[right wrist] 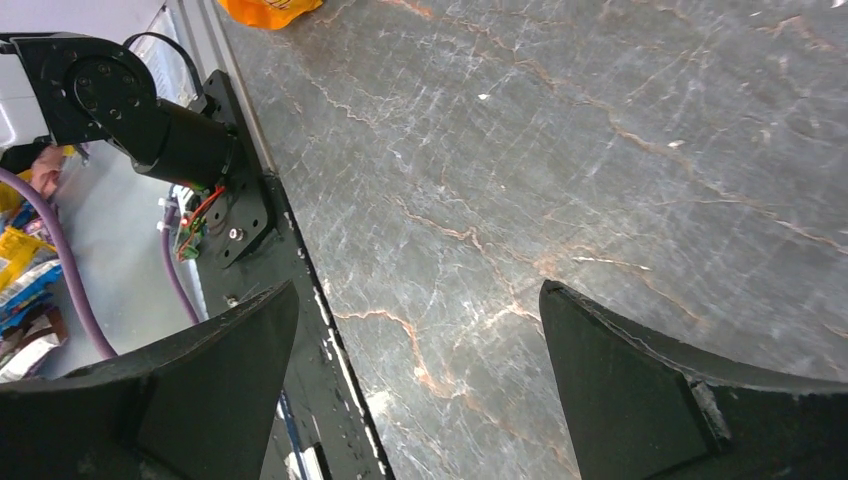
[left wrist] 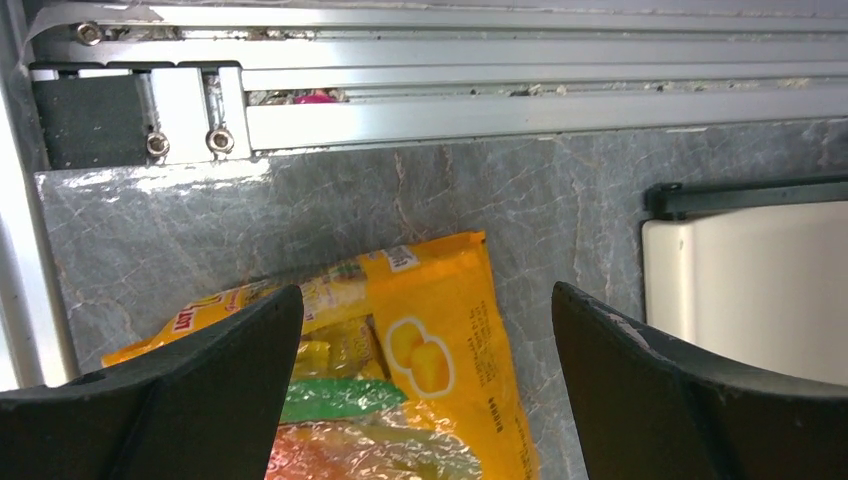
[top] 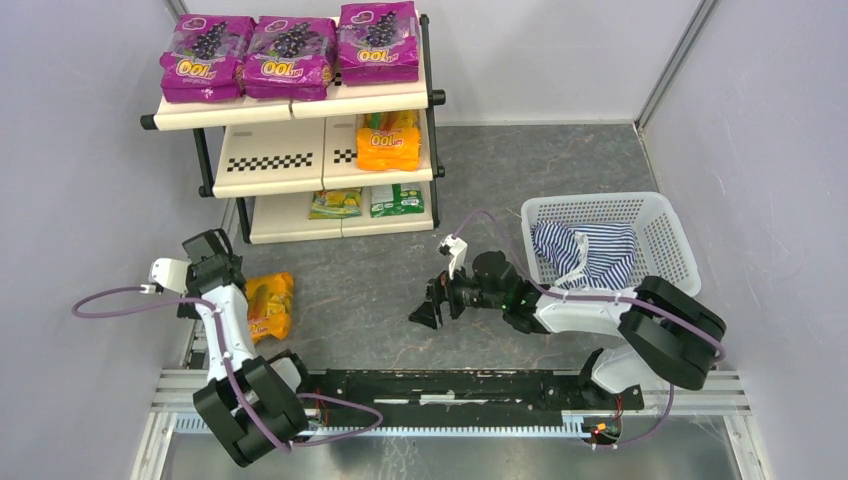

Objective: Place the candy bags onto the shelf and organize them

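Note:
The shelf (top: 270, 160) stands at the back left; its cream corner shows in the left wrist view (left wrist: 740, 290). Three purple candy bags (top: 290, 55) lie on its top tier, an orange bag (top: 388, 142) on the middle tier and green bags (top: 370, 202) on the bottom tier. One orange candy bag (top: 268, 305) lies on the floor in front of the shelf. My left gripper (top: 215, 262) is open right over it, and the bag (left wrist: 440, 350) shows between the spread fingers (left wrist: 428, 300). My right gripper (top: 428, 308) is open and empty above bare floor (right wrist: 420, 295).
A white mesh basket (top: 665, 215) with a blue-white striped cloth (top: 585, 252) stands at the right. Aluminium rails (left wrist: 500, 110) run along the left edge. The black base plate (top: 450, 385) spans the near edge. The orange bag's corner shows at the top of the right wrist view (right wrist: 270, 10).

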Tool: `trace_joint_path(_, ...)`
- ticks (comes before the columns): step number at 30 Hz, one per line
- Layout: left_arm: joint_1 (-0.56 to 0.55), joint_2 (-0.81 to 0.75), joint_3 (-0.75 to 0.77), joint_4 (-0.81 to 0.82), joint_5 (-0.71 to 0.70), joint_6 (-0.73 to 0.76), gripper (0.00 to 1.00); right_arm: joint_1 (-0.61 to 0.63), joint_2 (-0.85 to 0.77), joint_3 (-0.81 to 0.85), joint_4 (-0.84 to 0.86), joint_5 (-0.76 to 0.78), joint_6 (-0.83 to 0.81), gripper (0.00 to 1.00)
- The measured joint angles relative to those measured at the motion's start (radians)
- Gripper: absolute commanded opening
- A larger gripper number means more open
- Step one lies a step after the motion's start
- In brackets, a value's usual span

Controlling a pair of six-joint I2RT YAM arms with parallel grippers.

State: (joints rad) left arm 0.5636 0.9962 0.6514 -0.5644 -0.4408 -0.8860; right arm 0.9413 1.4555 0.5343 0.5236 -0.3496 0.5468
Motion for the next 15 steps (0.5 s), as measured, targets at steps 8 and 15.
trace_joint_path(8,0.013,0.042,-0.063,0.115,0.061,0.000,1.00,-0.028,-0.067,-0.049,-0.040,0.045,-0.054,0.98)
trace_joint_path(15,0.013,0.004,-0.146,0.167,0.164,0.001,1.00,-0.040,-0.066,-0.051,-0.075,0.071,-0.066,0.98)
